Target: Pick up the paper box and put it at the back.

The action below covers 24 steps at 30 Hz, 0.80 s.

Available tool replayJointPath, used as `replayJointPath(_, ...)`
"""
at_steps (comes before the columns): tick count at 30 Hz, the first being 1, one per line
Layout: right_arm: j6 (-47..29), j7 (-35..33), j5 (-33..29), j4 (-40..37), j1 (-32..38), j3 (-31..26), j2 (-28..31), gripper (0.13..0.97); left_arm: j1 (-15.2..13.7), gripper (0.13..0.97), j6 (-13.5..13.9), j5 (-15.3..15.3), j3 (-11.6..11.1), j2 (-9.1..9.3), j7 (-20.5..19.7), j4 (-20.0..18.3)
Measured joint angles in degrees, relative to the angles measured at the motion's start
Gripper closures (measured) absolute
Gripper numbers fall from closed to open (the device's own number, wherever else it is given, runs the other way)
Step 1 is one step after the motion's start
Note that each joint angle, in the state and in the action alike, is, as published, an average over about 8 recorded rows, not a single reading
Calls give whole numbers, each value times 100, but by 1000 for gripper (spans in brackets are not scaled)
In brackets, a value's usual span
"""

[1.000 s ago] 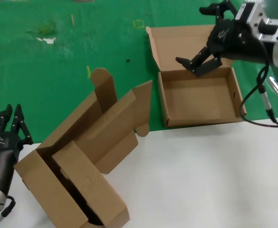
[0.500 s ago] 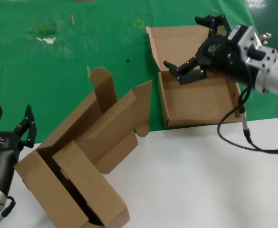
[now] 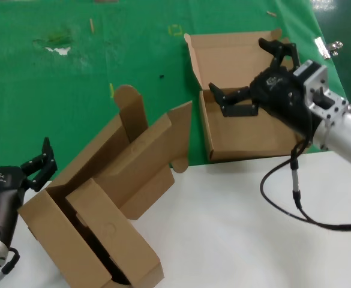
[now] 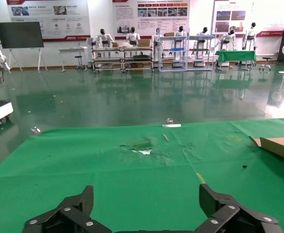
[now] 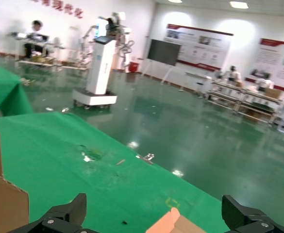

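**Open box on the green cloth, right gripper spread above it**

The paper box (image 3: 250, 123) lies open at the right, on the green cloth (image 3: 73, 78) just beyond the white tabletop (image 3: 241, 228), its lid (image 3: 229, 57) folded back on the far side. The right gripper (image 3: 253, 75) hangs over the box's far wall with fingers spread wide; whether a fingertip touches the cardboard is hard to tell. Well to the left, the big carton (image 3: 103, 204) lies tipped across the table's edge. The left gripper (image 3: 16, 162) waits at the near left beside it, fingers splayed apart.
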Motion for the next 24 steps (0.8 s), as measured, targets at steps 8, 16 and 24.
replayJointPath(8,675,-86,252,306,-658,194,-193,129,0,290,0,-1,0,0,0,0)
replayJointPath(16,1352,-172,505,613,-1319,389,-386,129,0,189,0,0,0,0,0,0)
replayJointPath(24,2027,-259,757,918,-1977,583,-578,129,0,136,0,0,0,0,1,0)
